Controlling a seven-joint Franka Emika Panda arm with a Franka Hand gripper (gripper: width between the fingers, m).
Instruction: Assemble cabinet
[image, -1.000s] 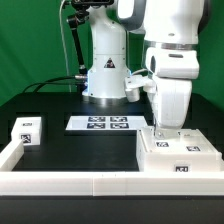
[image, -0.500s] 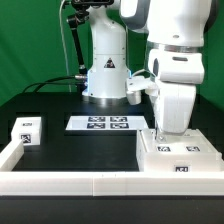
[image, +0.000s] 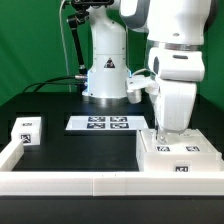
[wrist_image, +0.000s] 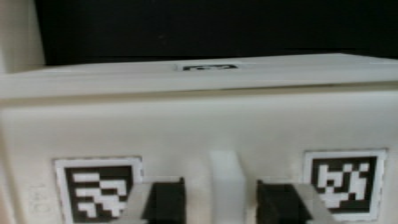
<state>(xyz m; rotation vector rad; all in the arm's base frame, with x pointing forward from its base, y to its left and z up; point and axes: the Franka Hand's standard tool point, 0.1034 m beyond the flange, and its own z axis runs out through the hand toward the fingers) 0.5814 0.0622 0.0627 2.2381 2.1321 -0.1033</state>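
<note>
The cabinet (image: 178, 155), a large white box with black-and-white tags, lies at the front on the exterior view's right. My gripper (image: 163, 133) points straight down at its top, near its left end. In the wrist view the cabinet (wrist_image: 196, 110) fills the frame, with one tag on each side. My gripper (wrist_image: 222, 200) is open. Its two black fingertips (wrist_image: 166, 200) stand apart on either side of a low white ridge, and I see a gap on both sides. A small white tagged block (image: 27, 131) sits at the exterior view's left.
The marker board (image: 100, 123) lies flat in the middle, in front of the robot's base (image: 105, 80). Long low white border rails (image: 70, 182) run along the front and up the left side. The table is black.
The arm shifted very slightly over the last second and is still moving slowly. The cabinet and the small block have not moved.
</note>
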